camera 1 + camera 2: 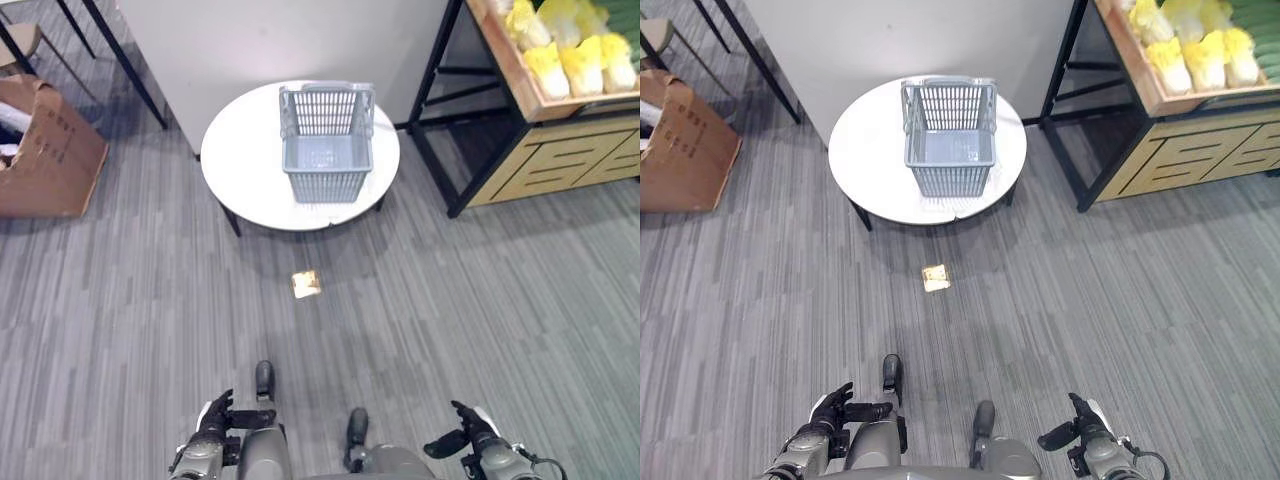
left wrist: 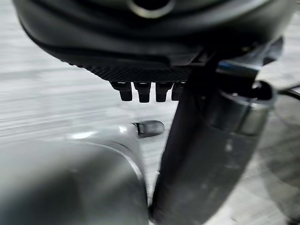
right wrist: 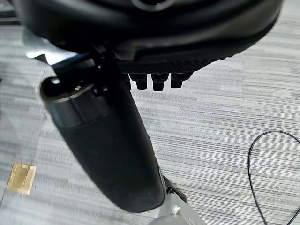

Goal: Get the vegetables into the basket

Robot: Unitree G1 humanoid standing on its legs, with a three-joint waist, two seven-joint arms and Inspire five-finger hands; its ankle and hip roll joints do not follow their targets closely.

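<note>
A grey plastic basket (image 1: 327,140) with nothing in it stands on a round white table (image 1: 240,165) ahead of me. Yellow-green cabbages (image 1: 570,50) lie on a wooden shelf (image 1: 530,95) at the far right. My left hand (image 1: 214,420) hangs low at the lower left, fingers relaxed and holding nothing. My right hand (image 1: 466,432) hangs low at the lower right, likewise open and holding nothing. Both hands are far from the table and the shelf. In each wrist view the thumb (image 3: 108,150) and short fingertips (image 2: 143,91) hang over the floor.
A brown cardboard box (image 1: 45,150) sits on the floor at the left. A small tan square (image 1: 306,284) lies on the grey carpet in front of the table. A white wall panel (image 1: 280,40) stands behind the table. Black shelf legs (image 1: 430,150) stand right of the table.
</note>
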